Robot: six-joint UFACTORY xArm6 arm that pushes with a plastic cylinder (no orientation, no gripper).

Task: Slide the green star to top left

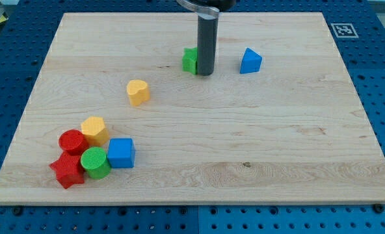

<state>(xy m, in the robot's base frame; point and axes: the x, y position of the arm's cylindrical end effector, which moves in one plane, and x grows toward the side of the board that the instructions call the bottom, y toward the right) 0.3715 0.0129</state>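
A green block (190,60), partly hidden by the rod so its shape is hard to make out, sits in the upper middle of the wooden board (277,143). My tip (205,73) rests on the board right against the green block's right side. The rod rises straight up out of the view's top.
A blue triangular block (250,60) lies to the right of the tip. A yellow heart (138,92) lies lower left. At the bottom left is a cluster: yellow hexagon (95,130), red cylinder (71,142), red star (67,170), green cylinder (95,162), blue cube (121,153).
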